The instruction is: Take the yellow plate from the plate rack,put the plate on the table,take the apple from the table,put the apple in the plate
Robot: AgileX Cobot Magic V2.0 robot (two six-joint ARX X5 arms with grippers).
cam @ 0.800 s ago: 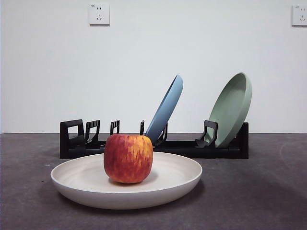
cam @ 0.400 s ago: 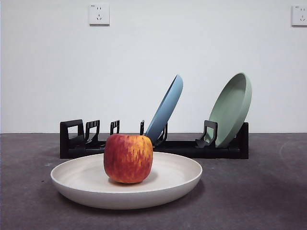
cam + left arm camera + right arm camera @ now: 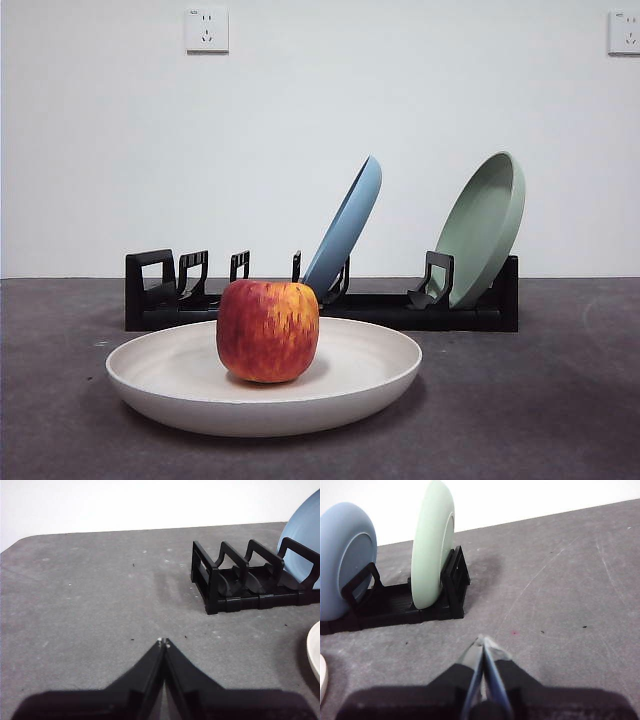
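Your left claw [image 3: 163, 641] is pressed together, holding nothing, over bare surface [image 3: 90, 605]; the plate rack [image 3: 250, 580] lies ahead. Your right claw [image 3: 483, 640] is likewise closed. The red, yellow-streaked apple [image 3: 267, 330] sits in the cream yellow plate [image 3: 370, 385]. The rack holds a blue plate [image 3: 347, 225] and a green plate [image 3: 485, 225].

Illumination is even, bright and diffuse in all three views; the source direction cannot be determined. Soft contact shadows lie under the matte cream round plate [image 3: 190, 385] on the dark grey textured table [image 3: 540, 400]. No glare recorded. The front view is sharp throughout. In both wrist views the near black jaws are slightly soft, and the white wall is overexposed and featureless.
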